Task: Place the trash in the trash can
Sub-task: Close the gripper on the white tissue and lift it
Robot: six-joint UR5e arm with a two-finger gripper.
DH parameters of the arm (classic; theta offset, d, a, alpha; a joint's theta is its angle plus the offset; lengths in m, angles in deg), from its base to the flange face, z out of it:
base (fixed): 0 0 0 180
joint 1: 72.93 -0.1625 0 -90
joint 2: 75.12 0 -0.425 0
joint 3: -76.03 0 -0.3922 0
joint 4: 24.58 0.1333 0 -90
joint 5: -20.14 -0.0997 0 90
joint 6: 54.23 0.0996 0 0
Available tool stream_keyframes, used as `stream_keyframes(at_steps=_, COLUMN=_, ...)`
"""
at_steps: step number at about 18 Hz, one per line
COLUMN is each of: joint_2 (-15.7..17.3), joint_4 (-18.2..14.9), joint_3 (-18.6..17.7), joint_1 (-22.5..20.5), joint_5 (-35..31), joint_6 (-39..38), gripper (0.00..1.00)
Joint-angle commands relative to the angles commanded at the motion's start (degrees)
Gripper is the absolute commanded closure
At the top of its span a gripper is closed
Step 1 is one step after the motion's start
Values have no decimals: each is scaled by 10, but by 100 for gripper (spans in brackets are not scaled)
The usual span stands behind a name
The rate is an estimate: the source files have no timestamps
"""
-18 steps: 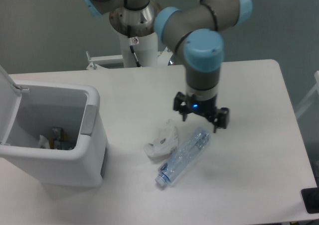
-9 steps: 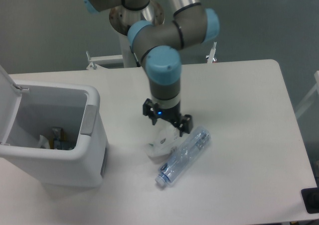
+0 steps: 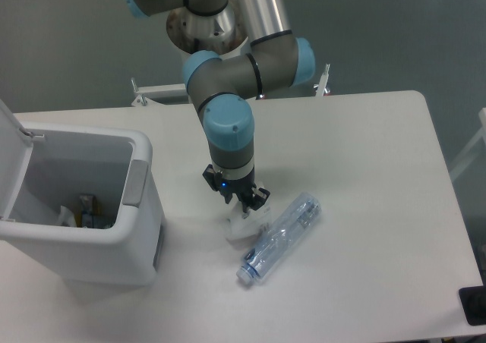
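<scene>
We see the crumpled white wad (image 3: 246, 224) lying on the white table (image 3: 364, 168), just right of the trash can (image 3: 80, 206) and touching, or nearly touching, the crushed clear bottle (image 3: 279, 237) that lies slantwise to its right with its cap end toward the camera. The gripper (image 3: 237, 199) is down on top of the wad, covering its upper part; we cannot tell from this view whether its fingers have closed on the wad or merely straddle it. The arm (image 3: 228, 123), grey with pale blue joint caps, reaches down to it from the base at the table's far edge. The trash can stands at the left with its lid (image 3: 9, 142) raised, and some items show inside at the bottom.
</scene>
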Motion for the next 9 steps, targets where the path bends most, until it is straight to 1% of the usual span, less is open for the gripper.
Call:
stream_keyframes(at_steps=5, joint_2=11, joint_4=-9, joint_3=7, joint_1=-34, joint_5=17, joint_6=-1, gripper=100)
stream_keyframes(at_steps=7, joint_2=25, joint_4=-16, joint_3=12, joint_1=-51, joint_5=61, joint_6=-14, gripper=100)
stream_keyframes(at_steps=8, joint_2=33, joint_4=-25, joint_3=19, joint_1=-61, joint_5=98, joint_6=-25, gripper=100)
stream_keyframes(at_steps=9, joint_2=39, joint_4=-42, joint_3=29, joint_1=-69, joint_5=138, joint_6=-32, gripper=100)
